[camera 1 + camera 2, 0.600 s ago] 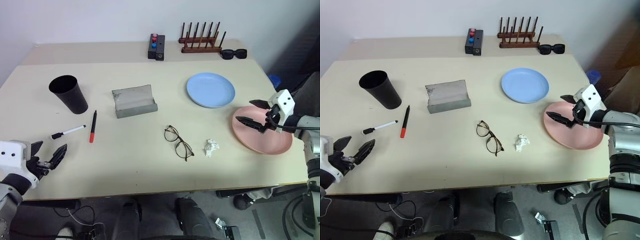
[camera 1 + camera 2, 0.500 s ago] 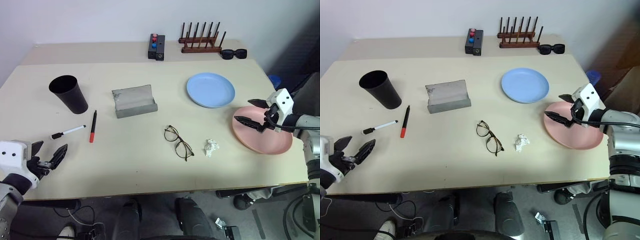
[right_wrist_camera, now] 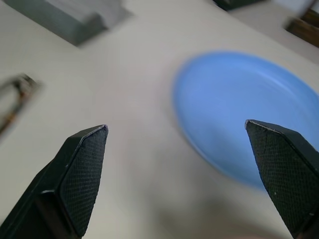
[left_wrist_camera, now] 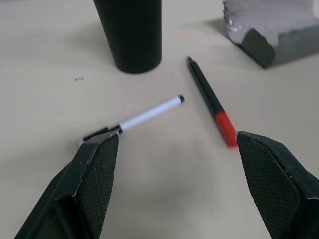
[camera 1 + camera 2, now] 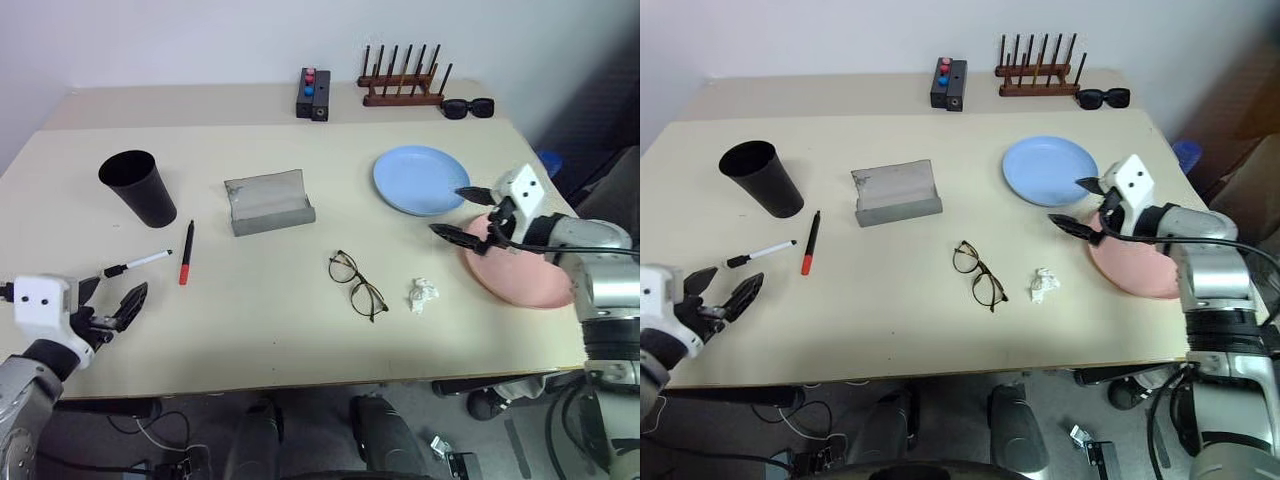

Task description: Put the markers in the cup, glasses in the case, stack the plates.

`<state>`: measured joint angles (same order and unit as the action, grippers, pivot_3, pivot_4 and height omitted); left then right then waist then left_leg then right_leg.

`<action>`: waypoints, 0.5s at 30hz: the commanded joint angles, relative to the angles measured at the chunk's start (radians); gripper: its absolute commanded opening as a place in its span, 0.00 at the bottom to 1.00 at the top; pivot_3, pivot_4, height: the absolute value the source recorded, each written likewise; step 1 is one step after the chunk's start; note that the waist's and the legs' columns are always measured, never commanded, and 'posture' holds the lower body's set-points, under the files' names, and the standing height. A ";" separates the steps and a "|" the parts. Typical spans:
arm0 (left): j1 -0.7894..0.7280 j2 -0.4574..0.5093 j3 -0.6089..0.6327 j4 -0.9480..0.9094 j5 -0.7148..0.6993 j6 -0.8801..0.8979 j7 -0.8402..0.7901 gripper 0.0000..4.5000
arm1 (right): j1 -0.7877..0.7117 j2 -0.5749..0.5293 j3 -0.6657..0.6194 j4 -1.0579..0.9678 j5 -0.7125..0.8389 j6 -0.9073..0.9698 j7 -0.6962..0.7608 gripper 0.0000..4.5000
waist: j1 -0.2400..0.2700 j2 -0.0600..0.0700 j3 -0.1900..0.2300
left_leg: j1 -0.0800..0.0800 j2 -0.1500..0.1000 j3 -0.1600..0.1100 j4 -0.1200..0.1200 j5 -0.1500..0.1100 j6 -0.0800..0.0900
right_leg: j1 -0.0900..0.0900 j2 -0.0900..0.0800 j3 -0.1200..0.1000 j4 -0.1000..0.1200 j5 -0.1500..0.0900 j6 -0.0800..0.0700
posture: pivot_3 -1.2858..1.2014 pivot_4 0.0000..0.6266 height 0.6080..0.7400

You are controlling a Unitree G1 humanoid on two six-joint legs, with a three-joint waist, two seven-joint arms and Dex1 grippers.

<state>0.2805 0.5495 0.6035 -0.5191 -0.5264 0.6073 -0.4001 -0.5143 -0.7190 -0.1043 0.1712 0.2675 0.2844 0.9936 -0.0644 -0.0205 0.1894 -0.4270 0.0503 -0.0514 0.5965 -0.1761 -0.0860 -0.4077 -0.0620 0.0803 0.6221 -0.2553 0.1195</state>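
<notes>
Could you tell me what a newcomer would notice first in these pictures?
Probably the round light blue plate on the table's right side, with the salmon pink plate beside it near the edge and the open right gripper hovering where they meet. Next, the tall black tapered cup at the left, with the white-barrelled marker and black red-ended marker lying before it.

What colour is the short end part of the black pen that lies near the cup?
Red. The pen shows this best in the left wrist view.
</notes>
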 commanded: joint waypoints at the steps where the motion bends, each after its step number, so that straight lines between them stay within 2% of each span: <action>1: -0.050 0.027 -0.027 -0.013 0.014 0.062 0.051 0.85 | 0.012 0.025 0.012 -0.178 0.054 0.065 -0.024 1.00 | 0.001 0.000 0.000 | 0.000 0.000 0.000 0.000 0.000 0.000 | 0.000 0.000 0.000 0.000 0.000 0.000 | 0.52 0.24 1.00; 3: -0.123 0.035 -0.064 0.004 0.007 0.136 0.094 0.97 | 0.032 0.079 0.056 -0.289 0.089 0.119 -0.048 1.00 | 0.003 0.000 0.000 | 0.000 0.000 0.000 0.000 0.000 0.000 | 0.000 0.000 0.000 0.001 -0.001 0.001 | 0.52 0.24 1.00; 4: -0.142 0.038 -0.071 0.009 0.004 0.160 0.104 0.99 | 0.042 0.099 0.071 -0.331 0.097 0.140 -0.062 1.00 | 0.005 -0.001 -0.001 | 0.000 0.000 0.000 0.000 0.000 0.000 | 0.000 0.000 0.000 0.003 -0.001 0.002 | 0.52 0.24 1.00; 9: -0.367 0.035 -0.200 0.011 0.026 0.416 0.252 0.99 | 0.121 0.196 0.165 -0.456 0.090 0.174 -0.132 1.00 | 0.023 -0.002 -0.001 | 0.001 0.000 -0.003 0.001 0.000 0.000 | -0.001 0.002 -0.001 0.008 -0.003 0.004 | 0.52 0.24 1.00; 15: -0.540 -0.037 -0.190 -0.019 -0.020 0.689 0.337 0.99 | 0.186 0.261 0.244 -0.486 0.068 0.144 -0.172 1.00 | 0.021 -0.003 -0.001 | 0.001 0.000 -0.005 0.002 0.001 -0.001 | 0.000 0.002 -0.001 0.009 -0.002 0.004 | 0.52 0.24 1.00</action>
<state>-0.2373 0.5160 0.3961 -0.4944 -0.5325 1.2432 -0.0801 -0.3217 -0.4679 0.1340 -0.2772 0.3352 0.4516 0.8259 -0.0437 -0.0232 0.1880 -0.4263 0.0500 -0.0568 0.5985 -0.1755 -0.0868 -0.4075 -0.0595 0.0789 0.6308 -0.2577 0.1241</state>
